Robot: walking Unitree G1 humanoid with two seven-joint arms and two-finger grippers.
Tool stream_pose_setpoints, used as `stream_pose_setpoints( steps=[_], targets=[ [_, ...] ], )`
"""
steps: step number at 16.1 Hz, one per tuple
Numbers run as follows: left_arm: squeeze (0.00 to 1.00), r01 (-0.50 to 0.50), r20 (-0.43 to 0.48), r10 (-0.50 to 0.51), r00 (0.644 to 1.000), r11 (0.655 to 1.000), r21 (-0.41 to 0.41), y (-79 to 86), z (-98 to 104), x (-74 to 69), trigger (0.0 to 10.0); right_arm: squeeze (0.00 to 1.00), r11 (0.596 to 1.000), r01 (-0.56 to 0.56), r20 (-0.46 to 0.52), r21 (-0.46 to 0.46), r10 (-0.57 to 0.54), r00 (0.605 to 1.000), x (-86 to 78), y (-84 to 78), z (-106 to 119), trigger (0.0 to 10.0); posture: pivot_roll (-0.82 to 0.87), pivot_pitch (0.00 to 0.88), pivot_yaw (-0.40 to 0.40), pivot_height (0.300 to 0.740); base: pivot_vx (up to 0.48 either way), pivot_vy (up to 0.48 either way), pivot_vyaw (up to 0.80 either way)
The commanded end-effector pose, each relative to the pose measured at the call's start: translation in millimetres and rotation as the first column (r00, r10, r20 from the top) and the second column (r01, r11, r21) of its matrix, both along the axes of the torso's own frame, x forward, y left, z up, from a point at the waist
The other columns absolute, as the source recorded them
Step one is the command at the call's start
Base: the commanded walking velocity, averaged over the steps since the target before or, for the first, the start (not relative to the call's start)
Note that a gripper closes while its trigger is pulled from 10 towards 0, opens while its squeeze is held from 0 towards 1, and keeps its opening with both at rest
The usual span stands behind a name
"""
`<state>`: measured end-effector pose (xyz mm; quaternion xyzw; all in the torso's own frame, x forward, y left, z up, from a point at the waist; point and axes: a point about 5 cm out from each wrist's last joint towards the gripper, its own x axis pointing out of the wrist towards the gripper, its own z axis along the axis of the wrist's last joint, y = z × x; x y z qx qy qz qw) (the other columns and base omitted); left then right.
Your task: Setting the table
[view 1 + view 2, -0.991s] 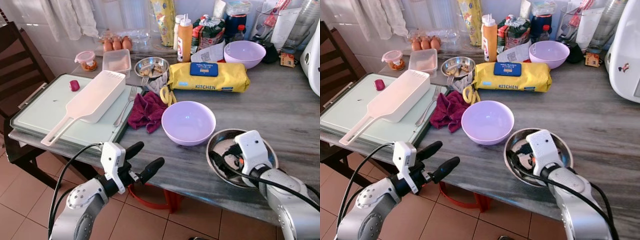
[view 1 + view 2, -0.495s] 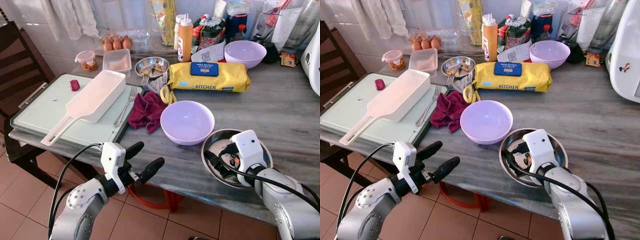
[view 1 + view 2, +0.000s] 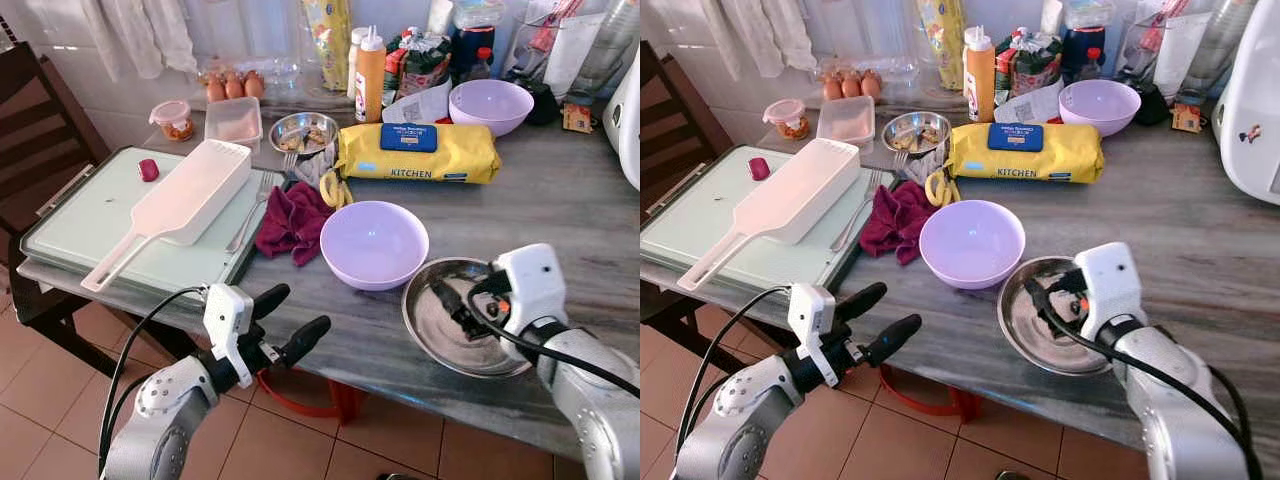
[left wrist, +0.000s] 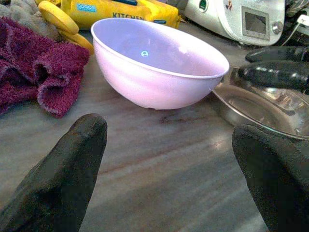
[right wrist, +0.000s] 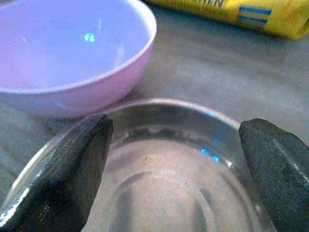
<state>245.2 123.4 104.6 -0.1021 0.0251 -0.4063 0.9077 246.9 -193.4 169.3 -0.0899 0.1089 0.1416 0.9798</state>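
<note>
A shallow steel plate (image 3: pixel 440 335) lies near the table's front edge, just right of a lilac bowl (image 3: pixel 375 243) and close to touching it. My right gripper (image 3: pixel 455 305) hovers over the plate's right half, open, its fingers spread wide above the plate (image 5: pixel 164 193) with nothing between them. The lilac bowl (image 5: pixel 63 53) stands just beyond the fingertips. My left gripper (image 3: pixel 300 308) is open over the table's front edge, just above table height, pointing at the lilac bowl (image 4: pixel 154 72) and the plate (image 4: pixel 256 104).
A green board (image 3: pixel 80 220) at the left carries a white handled strainer (image 3: pixel 190 195) and a fork (image 3: pixel 250 215). A maroon cloth (image 3: pixel 295 220), yellow pack (image 3: pixel 420 152), small steel bowl (image 3: pixel 303 130), second lilac bowl (image 3: pixel 490 105) and bottles crowd the back. A chair (image 3: pixel 30 110) stands left.
My right gripper has risen a little and is now over the plate's right side. The plate slid slightly left toward the lilac bowl. The left arm has stayed put.
</note>
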Motion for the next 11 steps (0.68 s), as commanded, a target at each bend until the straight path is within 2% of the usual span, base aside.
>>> stream_pose_setpoints(
  steps=[1,2,3,4,5,6,7,9,11],
  targets=[
    [0.00,0.005,0.004,-0.005,1.000,1.000,0.018,2.5,0,0.9,10.0,0.93,1.000,-0.016,0.044,0.019,0.016,0.999,-3.3,3.1,7,10.0,-0.16,0.109,0.110,0.740,0.000,0.000,0.00],
    [0.00,0.002,0.009,-0.003,1.000,1.000,0.021,3.0,0,1.4,10.0,0.57,0.999,-0.023,0.064,0.030,0.021,0.998,-4.6,5.2,10,10.0,-0.15,0.108,0.113,0.740,0.000,0.000,0.00],
    [0.00,-0.041,0.039,0.041,0.998,0.999,0.017,6.5,4,4.7,10.0,0.44,0.998,-0.028,0.157,0.056,0.019,0.987,-7.1,12.7,17,10.0,-0.15,0.101,0.117,0.740,0.000,0.000,0.00],
    [0.00,-0.059,0.051,0.058,0.997,0.998,0.013,8.1,8,6.9,10.0,0.41,0.998,-0.012,0.194,0.067,-0.001,0.981,-7.2,15.5,20,10.0,-0.15,0.101,0.117,0.740,0.000,0.000,0.00],
    [0.00,-0.087,0.060,0.086,0.995,0.996,0.008,10.7,10,9.5,10.0,0.31,0.996,0.021,0.237,0.091,-0.042,0.971,-7.1,18.0,22,10.0,-0.15,0.096,0.115,0.740,0.000,0.000,0.00],
    [0.00,-0.134,0.082,0.133,0.988,0.991,0.018,14.8,12,12.4,10.0,0.00,0.994,0.054,0.267,0.096,-0.078,0.961,-6.8,21.3,21,10.0,-0.14,0.091,0.113,0.740,0.000,0.000,0.00],
    [0.00,-0.231,0.120,0.229,0.966,0.973,0.007,20.8,20,18.7,10.0,0.00,0.992,0.082,0.305,0.101,-0.110,0.946,-6.4,24.9,21,10.0,-0.14,0.088,0.111,0.740,0.000,0.000,0.00],
    [0.00,-0.338,0.156,0.332,0.930,0.941,0.012,25.7,28,26.1,10.0,0.00,0.984,0.132,0.314,0.118,-0.163,0.935,-3.7,26.3,17,10.0,-0.13,0.070,0.107,0.740,0.000,0.000,0.00],
    [0.00,-0.396,0.190,0.386,0.903,0.918,0.018,27.6,31,29.1,10.0,0.00,0.980,0.147,0.324,0.133,-0.183,0.928,-1.3,27.0,15,10.0,-0.13,0.059,0.107,0.740,0.000,0.000,0.00]
  ],
)
